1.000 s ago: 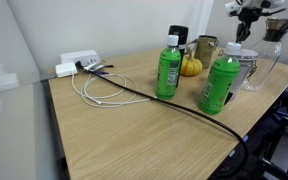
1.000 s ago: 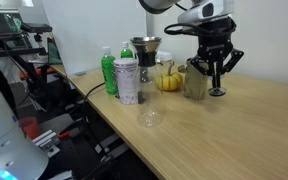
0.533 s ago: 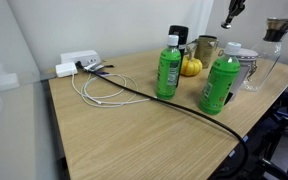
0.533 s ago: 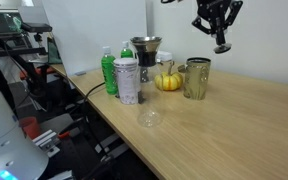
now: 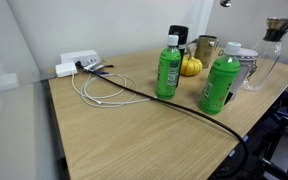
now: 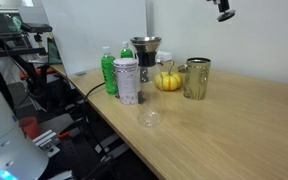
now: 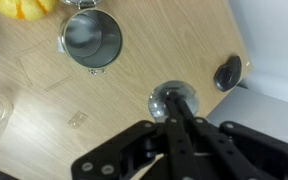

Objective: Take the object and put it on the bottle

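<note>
The gripper [image 6: 221,10] is high above the table [image 5: 134,130], at the top margin of both exterior views. The fingers [image 7: 156,140] are pressed together on a small metal object with a round, shiny end [image 7: 174,98]. This object is clear of the table and of every container. In the wrist view it hangs over bare wood near one table edge, where a dark round item [image 7: 228,72] lies partly over the edge. The metal cup [image 7: 91,42] stands upright with its mouth open and nothing visible inside. A small yellow pumpkin [image 6: 168,80] stands just beside the cup. Two green bottles stand upright towards the far corner of the table: the slimmer bottle [image 5: 168,66] and the broader bottle [image 5: 221,82], both capped; the fill level cannot be determined. A clear glass pitcher [image 5: 254,65] stands beyond a pale canister, which is between it and the broader bottle, and its contents cannot be determined. The pitcher's clear round base [image 6: 150,117] sits near the table edge. A white power strip [image 5: 76,64] lies at another corner of the table, with a black cable [image 5: 154,100] running from it across the table surface.
</note>
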`<state>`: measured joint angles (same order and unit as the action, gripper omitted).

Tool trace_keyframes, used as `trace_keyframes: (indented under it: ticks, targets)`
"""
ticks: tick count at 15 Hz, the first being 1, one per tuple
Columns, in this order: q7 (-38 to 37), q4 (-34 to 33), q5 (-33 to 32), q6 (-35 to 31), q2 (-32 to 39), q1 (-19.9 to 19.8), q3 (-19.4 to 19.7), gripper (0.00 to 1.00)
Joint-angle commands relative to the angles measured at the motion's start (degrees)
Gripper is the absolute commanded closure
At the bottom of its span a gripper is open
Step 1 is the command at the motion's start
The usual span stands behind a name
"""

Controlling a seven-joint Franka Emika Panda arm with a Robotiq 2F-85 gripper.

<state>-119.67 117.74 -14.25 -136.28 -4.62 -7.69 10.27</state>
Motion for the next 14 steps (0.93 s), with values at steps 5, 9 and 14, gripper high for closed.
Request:
trace_keyframes:
  ticks: [5, 9, 14]
  targets:
    - [12.13, -4.44, 0.31, 18.62, -5.70, -1.18, -2.16, 0.99]
    - [14.22, -2.92, 1.03, 23.44, -9.54, -2.21, -2.01, 0.99]
    - [10.33, 2.62, 1.13, 25.14, -14.76, -3.72, -2.50, 0.99]
